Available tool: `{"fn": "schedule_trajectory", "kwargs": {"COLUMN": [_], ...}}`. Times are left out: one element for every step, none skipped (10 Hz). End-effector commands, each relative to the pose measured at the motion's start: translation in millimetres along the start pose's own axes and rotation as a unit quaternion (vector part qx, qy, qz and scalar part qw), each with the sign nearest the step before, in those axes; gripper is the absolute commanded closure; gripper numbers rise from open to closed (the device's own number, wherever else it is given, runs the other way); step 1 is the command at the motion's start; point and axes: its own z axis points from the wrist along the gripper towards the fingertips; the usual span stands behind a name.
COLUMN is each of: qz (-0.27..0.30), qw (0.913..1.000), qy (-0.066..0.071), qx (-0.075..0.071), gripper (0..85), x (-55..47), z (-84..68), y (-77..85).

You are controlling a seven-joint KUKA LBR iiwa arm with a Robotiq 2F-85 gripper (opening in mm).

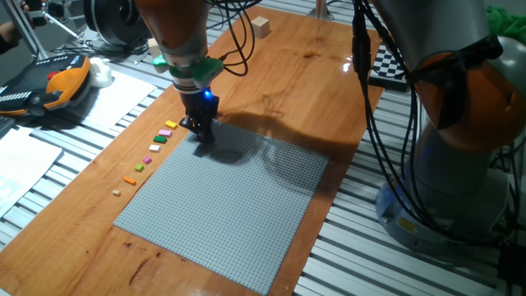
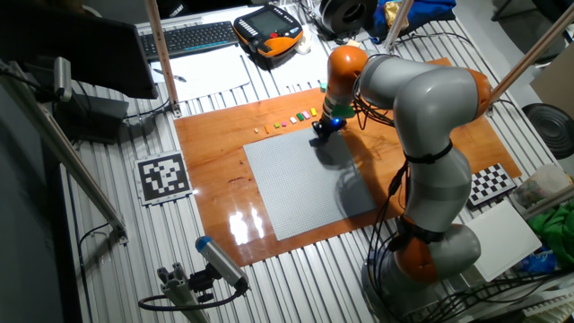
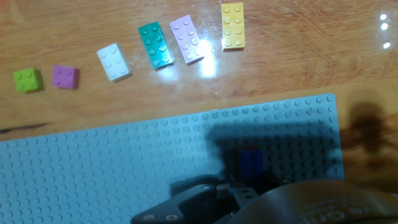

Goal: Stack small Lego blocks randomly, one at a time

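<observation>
Several small Lego blocks lie in a row on the wood beside the grey baseplate (image 3: pixel 124 162): yellow (image 3: pixel 232 25), pink (image 3: pixel 187 39), teal green (image 3: pixel 155 44), white (image 3: pixel 114 61), purple (image 3: pixel 65 76) and lime (image 3: pixel 27 80). In one fixed view the row runs from the yellow block (image 1: pixel 171 125) down to an orange block (image 1: pixel 129 179) and a tan one (image 1: pixel 117 192). My gripper (image 1: pixel 201 145) is down at the baseplate's (image 1: pixel 238 205) far left corner. A blue block (image 3: pixel 250 158) sits in shadow between dark fingers, low on the plate, and the gripper (image 3: pixel 250 167) looks shut on it.
A plain wooden cube (image 1: pixel 261 27) stands at the far edge of the wooden board. A teach pendant (image 1: pixel 49 86) and papers lie off to the left. The arm's base (image 1: pixel 460 164) and cables stand on the right. A checkerboard card (image 2: pixel 489 184) lies near the base.
</observation>
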Motion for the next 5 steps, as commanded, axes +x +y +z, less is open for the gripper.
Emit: {"fn": "schedule_trajectory", "kwargs": {"qz": [0.003, 0.002, 0.001, 0.001, 0.001], "qw": [1.0, 1.0, 1.0, 1.0, 1.0], "qy": [-0.003, -0.004, -0.003, -0.004, -0.004], "qx": [0.001, 0.002, 0.003, 0.002, 0.002], "gripper": [85.0, 85.0, 85.0, 85.0, 85.0], "x": [-2.6, -3.3, -3.7, -4.2, -4.4], "z": [-2.9, -2.6, -2.2, -2.0, -2.1], "y": [-0.8, -1.2, -1.1, -1.3, -1.2]}}
